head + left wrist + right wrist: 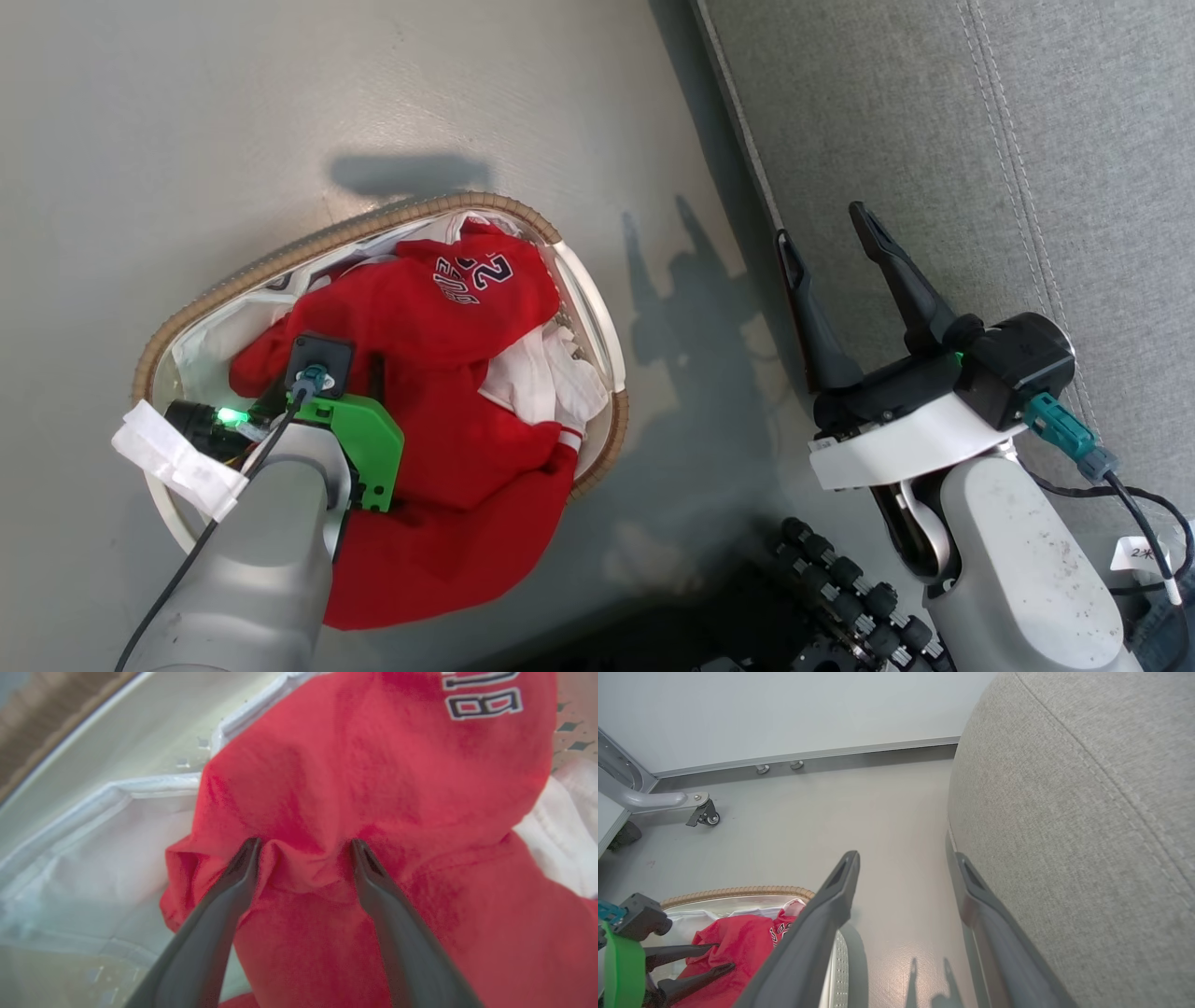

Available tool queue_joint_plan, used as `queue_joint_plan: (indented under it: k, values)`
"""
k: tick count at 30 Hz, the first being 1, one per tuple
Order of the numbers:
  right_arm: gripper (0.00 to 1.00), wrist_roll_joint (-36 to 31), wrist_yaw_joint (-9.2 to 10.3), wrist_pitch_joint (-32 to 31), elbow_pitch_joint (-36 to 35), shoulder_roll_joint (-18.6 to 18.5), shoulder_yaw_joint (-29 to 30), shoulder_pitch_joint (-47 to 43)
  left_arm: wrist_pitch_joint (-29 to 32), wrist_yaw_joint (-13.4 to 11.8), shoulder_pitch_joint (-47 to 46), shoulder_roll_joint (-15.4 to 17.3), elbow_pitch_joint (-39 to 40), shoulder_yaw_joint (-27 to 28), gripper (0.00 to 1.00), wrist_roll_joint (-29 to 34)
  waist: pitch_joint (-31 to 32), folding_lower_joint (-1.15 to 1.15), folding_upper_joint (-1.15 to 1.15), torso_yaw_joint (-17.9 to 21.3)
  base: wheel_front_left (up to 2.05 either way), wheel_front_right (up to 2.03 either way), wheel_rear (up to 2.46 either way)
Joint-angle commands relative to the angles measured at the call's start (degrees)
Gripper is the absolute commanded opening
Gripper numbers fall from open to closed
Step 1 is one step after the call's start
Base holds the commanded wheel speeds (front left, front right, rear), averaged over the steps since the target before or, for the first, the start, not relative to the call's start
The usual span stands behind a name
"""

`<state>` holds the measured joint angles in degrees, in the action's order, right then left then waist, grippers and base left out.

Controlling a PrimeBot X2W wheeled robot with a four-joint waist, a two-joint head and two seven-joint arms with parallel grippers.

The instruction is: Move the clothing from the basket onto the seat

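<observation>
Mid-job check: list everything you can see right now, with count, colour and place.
clothing: red pile with white trim and lettering, count unclear, in the basket
basket: one, white with brown woven rim, on the floor, left of the seat in the head view
white cloth: one, white, in the basket beside the clothing
seat: one, grey fabric, right of the basket
floor: pale grey, under the basket
wheeled frame: one, grey metal with black caster, near the wall
left claw: one, dark, open, tips pressing into the clothing
right claw: one, dark, open, empty, at the seat's edge
</observation>
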<state>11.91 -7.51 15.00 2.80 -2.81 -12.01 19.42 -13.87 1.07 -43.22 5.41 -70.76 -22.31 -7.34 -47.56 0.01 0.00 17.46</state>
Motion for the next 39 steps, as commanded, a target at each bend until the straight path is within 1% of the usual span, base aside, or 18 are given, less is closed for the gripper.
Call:
queue_joint_plan:
  k: [1,2,3,7,9,11,20,28,39]
  values:
    - [1.00,0.3,0.04,0.3,-0.2,-0.2,-0.2,0.5,0.5,0.2,-1.1,0.2,-0.5,0.2,0.45,-0.7,-0.4,-0.01,0.00,0.3,0.00,0.00,0.00]
    - [1.00,0.3,0.04,0.3,-0.2,-0.2,-0.2,0.6,0.8,0.3,-1.3,0.3,-0.9,0.3,0.28,-0.9,-0.5,-0.01,0.00,0.4,0.00,0.00,0.00]
    - [1.00,0.3,0.04,0.3,-0.2,-0.2,-0.2,0.6,0.9,0.4,-1.4,0.3,-1.0,0.2,0.00,-1.0,-0.5,-0.01,0.00,0.4,0.00,0.00,0.00]
    - [1.00,0.1,0.04,0.3,0.2,-0.2,0.4,0.6,0.4,1.0,-1.7,-0.1,-1.4,-0.6,0.00,-1.1,-0.3,-0.01,0.00,0.1,0.00,0.00,0.00]
    - [1.00,-0.2,0.04,0.3,0.4,-0.1,0.8,0.7,0.1,1.4,-1.8,-0.1,-1.5,-1.9,0.00,0.2,0.3,-0.01,0.00,-0.5,0.00,0.00,0.00]
    - [1.00,-0.5,0.04,0.3,0.6,-0.2,1.0,0.8,-0.3,1.6,-1.7,-0.2,-1.6,-2.4,0.00,0.2,0.9,-0.01,0.00,-1.1,0.00,0.00,0.00]
    - [1.00,-2.3,0.04,0.3,1.5,-0.2,1.9,-0.1,-1.4,3.6,0.9,-0.7,1.4,-3.7,0.00,-0.3,6.5,-0.01,0.00,-4.1,0.00,0.00,0.00]
    - [1.00,-4.6,0.04,0.3,3.4,-0.2,2.9,-2.6,-1.3,4.9,6.8,-0.3,10.5,-5.7,0.00,0.4,14.8,-0.01,0.00,-7.2,0.00,0.00,0.00]
    - [1.00,-7.6,0.04,0.3,6.2,-0.2,4.0,-8.8,-1.3,5.9,15.2,-0.3,22.8,-8.4,0.00,0.3,30.2,-0.01,0.00,-11.3,0.00,0.00,0.00]
